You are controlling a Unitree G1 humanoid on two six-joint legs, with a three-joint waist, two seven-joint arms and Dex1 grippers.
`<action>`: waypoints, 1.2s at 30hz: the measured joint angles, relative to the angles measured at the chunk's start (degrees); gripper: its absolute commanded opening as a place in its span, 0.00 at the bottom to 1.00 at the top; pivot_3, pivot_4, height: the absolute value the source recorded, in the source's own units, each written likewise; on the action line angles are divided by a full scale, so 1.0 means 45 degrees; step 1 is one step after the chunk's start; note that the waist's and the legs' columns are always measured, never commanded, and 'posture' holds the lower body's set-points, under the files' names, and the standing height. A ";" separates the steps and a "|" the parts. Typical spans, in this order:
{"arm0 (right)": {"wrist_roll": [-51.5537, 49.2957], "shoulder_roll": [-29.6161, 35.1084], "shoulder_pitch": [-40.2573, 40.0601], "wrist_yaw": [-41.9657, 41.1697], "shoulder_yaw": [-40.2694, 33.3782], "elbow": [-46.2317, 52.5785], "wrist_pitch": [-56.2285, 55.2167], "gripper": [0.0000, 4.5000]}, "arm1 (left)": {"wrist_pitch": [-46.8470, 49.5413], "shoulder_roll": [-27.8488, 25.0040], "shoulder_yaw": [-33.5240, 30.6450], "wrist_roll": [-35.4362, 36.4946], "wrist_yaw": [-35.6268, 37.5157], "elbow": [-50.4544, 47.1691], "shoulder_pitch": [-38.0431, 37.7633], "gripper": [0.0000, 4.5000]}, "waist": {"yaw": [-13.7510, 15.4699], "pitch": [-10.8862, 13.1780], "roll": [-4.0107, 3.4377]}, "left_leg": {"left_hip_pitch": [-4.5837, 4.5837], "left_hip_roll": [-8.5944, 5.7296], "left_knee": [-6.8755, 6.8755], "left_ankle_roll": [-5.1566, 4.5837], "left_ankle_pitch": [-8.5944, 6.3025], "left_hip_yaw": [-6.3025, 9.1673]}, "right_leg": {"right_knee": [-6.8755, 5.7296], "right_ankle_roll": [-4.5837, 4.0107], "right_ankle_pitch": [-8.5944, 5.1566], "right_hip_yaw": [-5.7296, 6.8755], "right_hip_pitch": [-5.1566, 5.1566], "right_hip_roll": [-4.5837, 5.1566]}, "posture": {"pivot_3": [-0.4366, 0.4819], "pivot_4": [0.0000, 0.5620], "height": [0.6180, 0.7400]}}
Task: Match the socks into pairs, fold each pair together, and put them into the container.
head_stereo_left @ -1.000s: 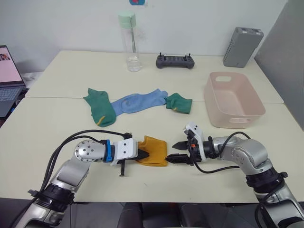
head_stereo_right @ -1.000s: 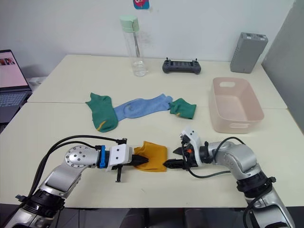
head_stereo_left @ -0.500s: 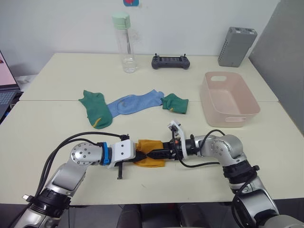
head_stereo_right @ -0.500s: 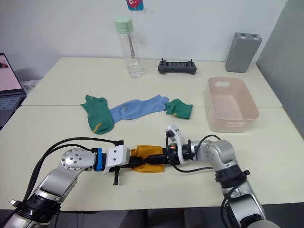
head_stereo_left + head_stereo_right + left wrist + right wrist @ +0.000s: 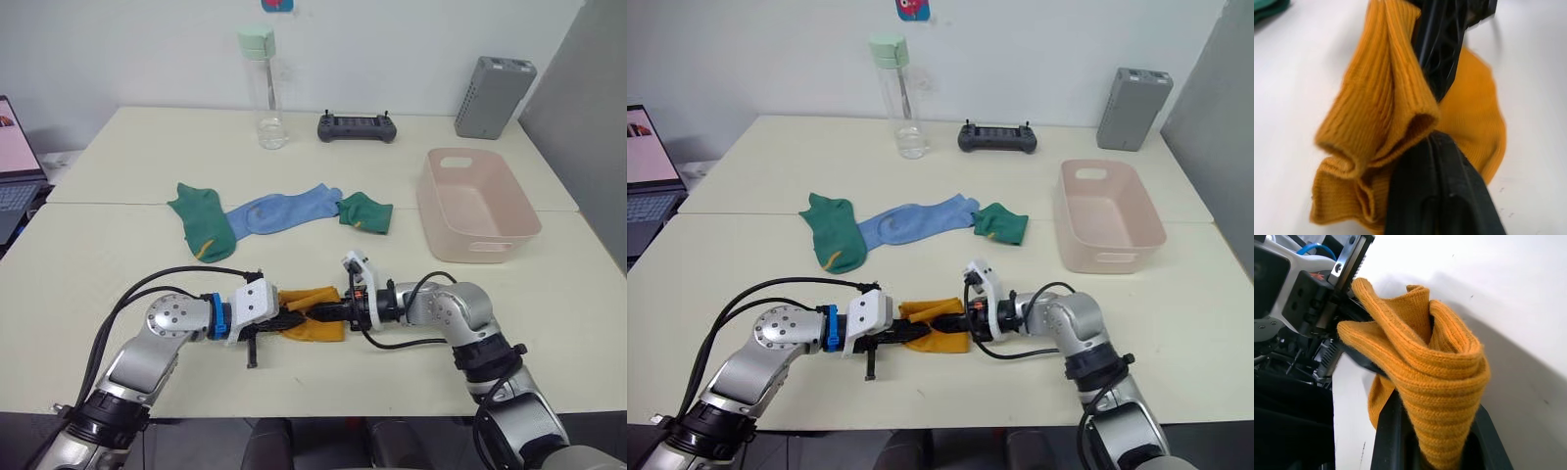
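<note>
The mustard-yellow socks (image 5: 324, 327) lie bunched together near the table's front edge, one fold (image 5: 1381, 98) lifted. My right gripper (image 5: 315, 311) reaches in from the right and is shut on that ribbed bundle (image 5: 1444, 367). My left gripper (image 5: 286, 319) meets the bundle's left edge, touching it. Further back lie a dark green sock (image 5: 203, 223), a light blue sock (image 5: 279, 209) and a second green sock (image 5: 366, 211) in a row. The pale pink container (image 5: 480, 238) stands at the right with nothing inside.
A clear bottle with a green cap (image 5: 261, 88), a black controller (image 5: 357, 126) and a grey ribbed box (image 5: 495, 83) stand along the far edge. An open laptop (image 5: 12, 166) sits off the table's left side.
My right gripper has slid left from beside the yellow socks onto them and closed on the bundle. A fold of the socks has risen. The left arm has hardly moved.
</note>
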State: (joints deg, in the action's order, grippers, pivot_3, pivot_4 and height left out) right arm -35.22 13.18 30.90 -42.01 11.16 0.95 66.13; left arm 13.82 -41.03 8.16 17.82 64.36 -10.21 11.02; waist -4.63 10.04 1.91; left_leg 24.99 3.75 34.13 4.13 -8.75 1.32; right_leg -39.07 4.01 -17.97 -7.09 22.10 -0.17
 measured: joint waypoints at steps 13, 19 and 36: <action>0.2779 0.7644 0.4260 -0.0591 -0.2345 -0.1489 -0.4539 0.00 | 0.4775 0.3712 -0.1043 0.3314 -0.3893 -0.0709 0.6758 0.99 | 0.0384 0.0070 -0.0013 | 0.0079 -0.0034 0.0034 -0.0001 -0.0003 -0.0004 | 0.0045 0.0037 0.0014 0.0013 0.0033 0.0017 | 0.48 0.27 1.00; 0.7875 0.8123 0.6162 -0.0560 0.0207 -0.7525 -1.2354 0.00 | 0.3437 0.5585 0.0192 0.1409 -0.5417 0.0894 0.7841 0.99 | 0.0055 0.0069 -0.0017 | 0.0030 -0.0035 0.0003 -0.0001 -0.0003 -0.0041 | 0.0037 -0.0013 0.0052 -0.0033 0.0020 0.0019 | 0.48 0.27 1.00; 1.3208 0.7324 0.8100 -0.1340 0.3258 -1.4365 -1.9997 0.61 | 0.3212 0.6257 0.0649 0.0530 -0.5565 0.0871 0.7548 1.00 | 0.0002 0.0122 -0.0096 | -0.0007 -0.0062 -0.0019 0.0007 0.0003 -0.0035 | 0.0019 -0.0017 0.0057 -0.0021 -0.0021 0.0046 | 0.48 0.27 1.00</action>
State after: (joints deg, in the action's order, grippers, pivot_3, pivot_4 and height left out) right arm 24.21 46.14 67.35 -48.04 25.82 -63.69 -23.85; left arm 28.28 -12.87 11.08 20.20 39.32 -6.29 44.99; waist -4.62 10.59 1.47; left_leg 24.96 3.47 34.05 4.17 -8.74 1.16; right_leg -38.98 3.93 -17.71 -7.19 22.01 0.04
